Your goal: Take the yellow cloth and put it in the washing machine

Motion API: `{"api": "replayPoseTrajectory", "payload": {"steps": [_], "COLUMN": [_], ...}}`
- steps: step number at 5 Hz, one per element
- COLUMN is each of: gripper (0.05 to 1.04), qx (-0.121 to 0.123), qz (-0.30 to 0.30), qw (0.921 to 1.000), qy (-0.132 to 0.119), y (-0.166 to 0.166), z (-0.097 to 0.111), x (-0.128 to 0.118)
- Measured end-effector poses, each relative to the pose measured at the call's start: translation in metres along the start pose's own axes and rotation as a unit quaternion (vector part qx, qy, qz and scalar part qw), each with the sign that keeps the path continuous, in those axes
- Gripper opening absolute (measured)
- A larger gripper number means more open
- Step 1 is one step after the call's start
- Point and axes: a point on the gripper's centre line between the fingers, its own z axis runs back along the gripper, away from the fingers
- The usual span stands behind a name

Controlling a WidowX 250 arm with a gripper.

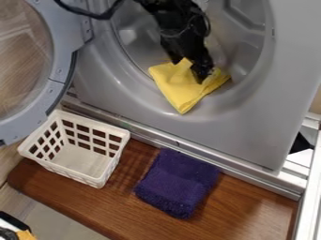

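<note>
The yellow cloth [172, 89] is at the mouth of the washing machine [244, 131], lying over the lower rim of the round opening, its lowest corner pointing down the front. My hand [201, 75] is right at the cloth, coming down from the top; dark against the dark, it doesn't let me tell whether it is wide, narrow or gripping. The grey drum cavity curves behind it. To the left, the round door [61, 93] stands swung open, its clear window showing wood tones through it. Below the door is a white plastic basket [65, 173] with gridded walls and a pale bottom, sitting on the brown wooden table [232, 211]. To its right, a fuzzy purple cloth [175, 183] lies flat near the metal rail [251, 176] along the machine's base. The door and the machine run out of my view, as does a black cable [94, 15] at the top. I can't make out the black and yellow object [25, 234] cut off at lower left.
</note>
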Motion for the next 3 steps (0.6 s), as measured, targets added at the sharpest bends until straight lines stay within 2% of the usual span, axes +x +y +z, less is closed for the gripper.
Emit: {"api": "replayPoseTrajectory", "payload": {"steps": [2, 3], "gripper": [1.001, 1.001], "qx": [-0.012, -0.01], "qz": [-0.022, -0.024], "qw": [0.9988, 0.9987], "qy": [0.043, 0.045], "y": [-0.029, -0.029], "z": [0.041, 0.043], "x": [0.004, 0.004]}}
